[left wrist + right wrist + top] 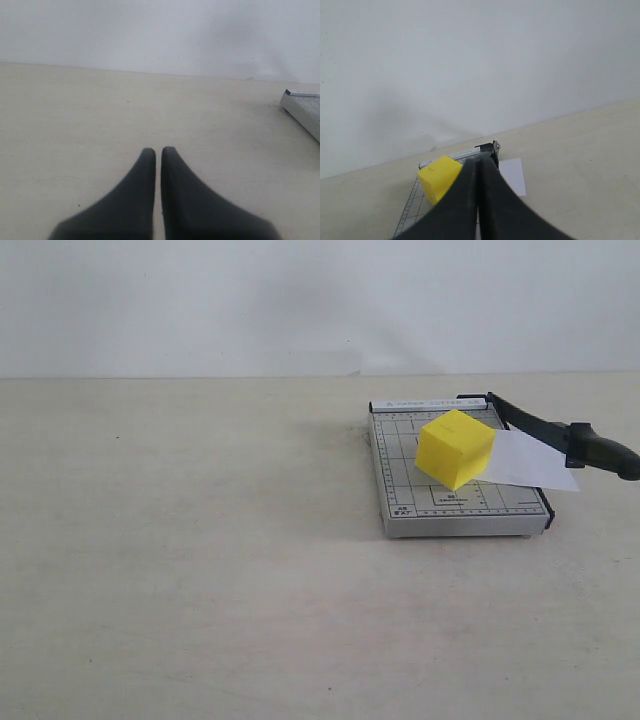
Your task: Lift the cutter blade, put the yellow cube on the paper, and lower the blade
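The yellow cube [455, 448] rests on the grey gridded cutter base [400, 465]. Its right side meets the white paper [535, 462], which sticks out past the base's right edge; how far they overlap is hidden. The cutter blade [540, 425] runs from the far-corner hinge over the paper, with its thick handle [605, 452] beyond the base and apparently lifted a little. Neither gripper shows in the exterior view. My right gripper [480, 160] is shut and empty, with the cube [437, 182] and paper [515, 175] beyond its tips. My left gripper [158, 150] is shut over bare table.
The cutter stands on a pale table [200, 570] with a white wall [300, 300] behind it. In the left wrist view only a corner of the cutter base [305, 107] shows, well off to one side. The blade hinge [494, 148] peeks past my right fingertips.
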`<state>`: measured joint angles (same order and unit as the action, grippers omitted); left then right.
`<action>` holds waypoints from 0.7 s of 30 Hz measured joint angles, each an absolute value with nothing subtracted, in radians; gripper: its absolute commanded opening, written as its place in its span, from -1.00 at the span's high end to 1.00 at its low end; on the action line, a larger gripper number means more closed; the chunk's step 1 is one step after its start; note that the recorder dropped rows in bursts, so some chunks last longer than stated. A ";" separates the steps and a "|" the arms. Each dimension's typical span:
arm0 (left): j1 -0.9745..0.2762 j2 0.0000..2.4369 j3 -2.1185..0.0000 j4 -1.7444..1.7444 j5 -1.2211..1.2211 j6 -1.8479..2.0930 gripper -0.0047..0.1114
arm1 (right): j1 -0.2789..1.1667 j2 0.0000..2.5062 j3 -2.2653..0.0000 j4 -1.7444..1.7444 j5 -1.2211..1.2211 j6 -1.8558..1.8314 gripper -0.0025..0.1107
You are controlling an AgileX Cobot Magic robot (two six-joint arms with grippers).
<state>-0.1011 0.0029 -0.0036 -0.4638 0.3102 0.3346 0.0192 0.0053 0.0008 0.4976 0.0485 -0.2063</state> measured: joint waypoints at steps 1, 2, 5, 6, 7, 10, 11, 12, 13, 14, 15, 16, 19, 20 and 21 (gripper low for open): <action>-0.101 0.003 -0.004 -0.464 0.310 0.335 0.84 | 0.019 0.005 0.001 0.498 0.043 -0.206 0.96; -0.101 0.003 -0.004 -0.464 0.310 0.335 0.84 | 0.019 0.005 0.001 0.499 0.039 -0.206 0.96; -0.101 0.003 -0.004 -0.464 0.310 0.335 0.84 | 0.019 0.005 0.001 0.501 0.037 -0.206 0.96; -0.101 0.003 -0.004 -0.464 0.310 0.335 0.84 | 0.019 0.005 0.001 0.501 0.034 -0.206 0.96; -0.101 0.003 -0.004 -0.464 0.310 0.335 0.84 | 0.019 0.005 0.001 0.501 0.034 -0.200 0.96; -0.101 0.003 -0.004 -0.464 0.310 0.335 0.84 | 0.019 0.005 0.001 0.501 0.023 -0.167 0.96; -0.101 0.003 -0.004 -0.464 0.310 0.335 0.84 | 0.019 0.005 0.001 0.501 0.019 -0.150 0.96; -0.101 0.003 -0.004 -0.464 0.310 0.335 0.84 | 0.019 0.005 0.001 0.501 0.017 -0.139 0.96; -0.101 0.003 -0.004 -0.464 0.310 0.335 0.84 | 0.019 0.005 0.001 0.501 0.013 -0.119 0.96; -0.101 0.003 -0.004 -0.464 0.310 0.335 0.84 | 0.019 0.005 0.001 0.502 0.007 -0.108 0.96; -0.101 0.003 -0.004 -0.464 0.310 0.335 0.84 | 0.019 0.005 0.001 0.504 0.000 -0.098 0.96; -0.101 0.003 -0.004 -0.464 0.310 0.335 0.84 | 0.019 0.005 0.001 0.504 -0.016 -0.090 0.96; -0.101 0.003 -0.004 -0.464 0.310 0.335 0.84 | 0.019 0.005 0.001 0.505 -0.029 -0.080 0.96; -0.101 0.003 -0.004 -0.464 0.310 0.335 0.84 | 0.019 0.005 0.001 0.505 -0.020 -0.078 0.96; -0.101 0.003 -0.004 -0.464 0.310 0.335 0.84 | 0.019 0.005 0.001 0.505 0.000 -0.075 0.96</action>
<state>-0.1011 0.0029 -0.0036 -0.4638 0.3102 0.3346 0.0192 0.0053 0.0008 0.5046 0.0000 -0.0753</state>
